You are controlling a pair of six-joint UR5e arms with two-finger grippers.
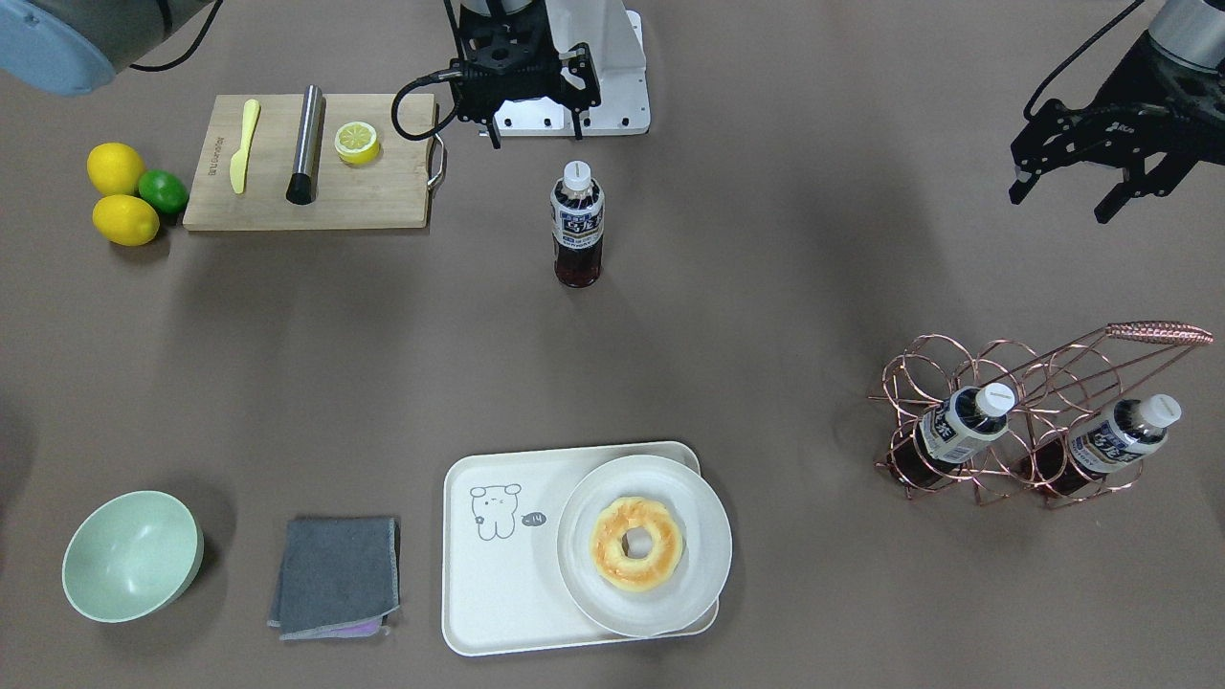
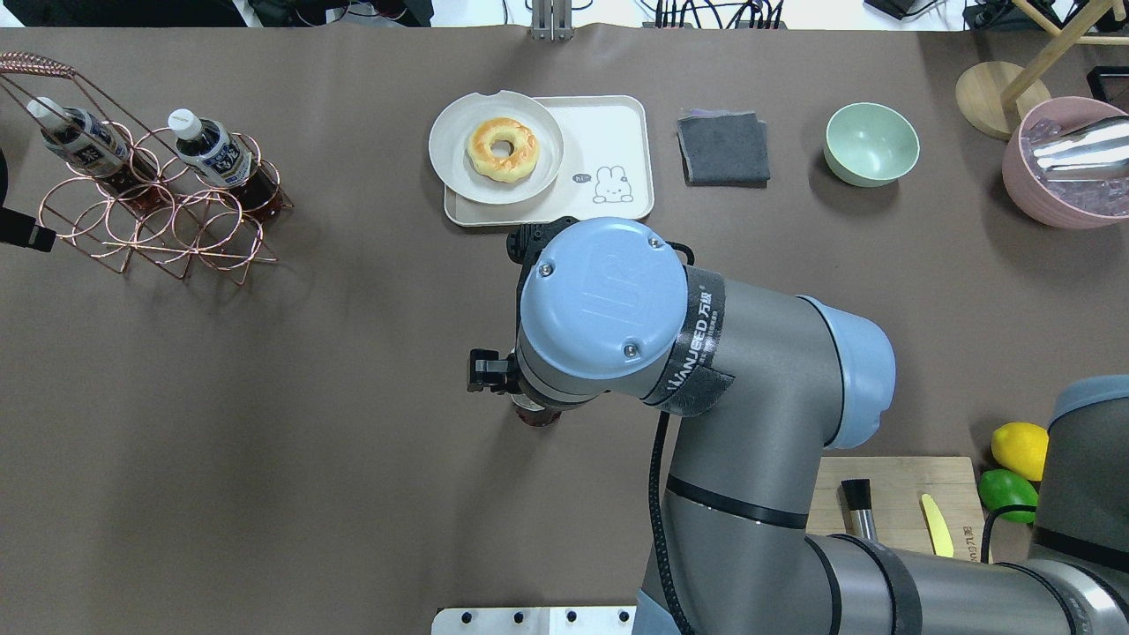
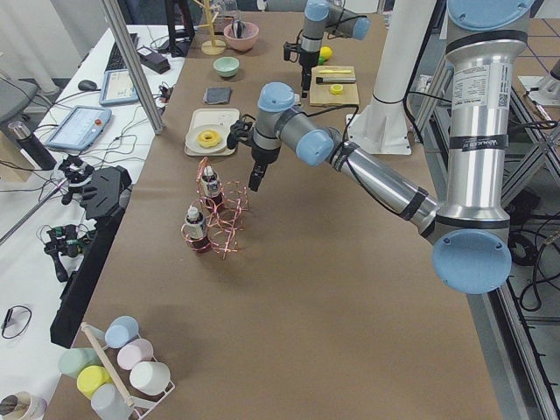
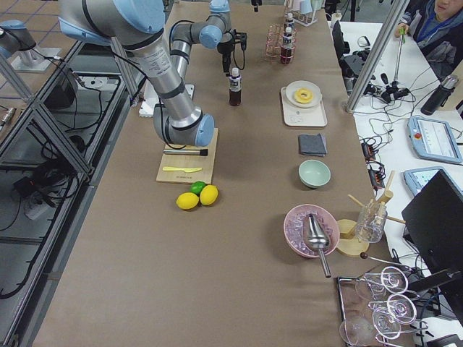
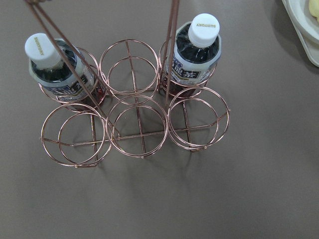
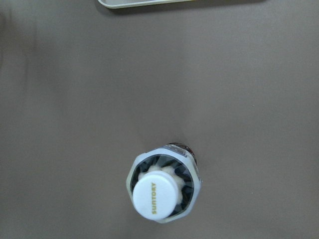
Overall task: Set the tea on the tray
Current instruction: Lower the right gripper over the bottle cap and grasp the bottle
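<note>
One tea bottle (image 1: 577, 225) stands upright alone on the brown table, apart from the tray; its white cap shows from above in the right wrist view (image 6: 155, 196). My right gripper (image 1: 536, 134) is open and hangs above this bottle without touching it. The cream tray (image 1: 498, 574) with the bear drawing lies at the table's far side and bears a white plate (image 1: 703, 574) with a donut. Two more tea bottles (image 5: 193, 55) lean in a copper wire rack (image 1: 1043, 421). My left gripper (image 1: 1062, 199) is open and empty above the rack.
A wooden cutting board (image 1: 373, 206) holds a yellow knife, a metal cylinder and a lemon half. Two lemons and a lime (image 1: 165, 190) lie beside it. A green bowl (image 1: 132, 555) and a grey cloth (image 1: 335, 574) sit beside the tray. A pink ice bowl (image 2: 1058, 190) stands at the far right.
</note>
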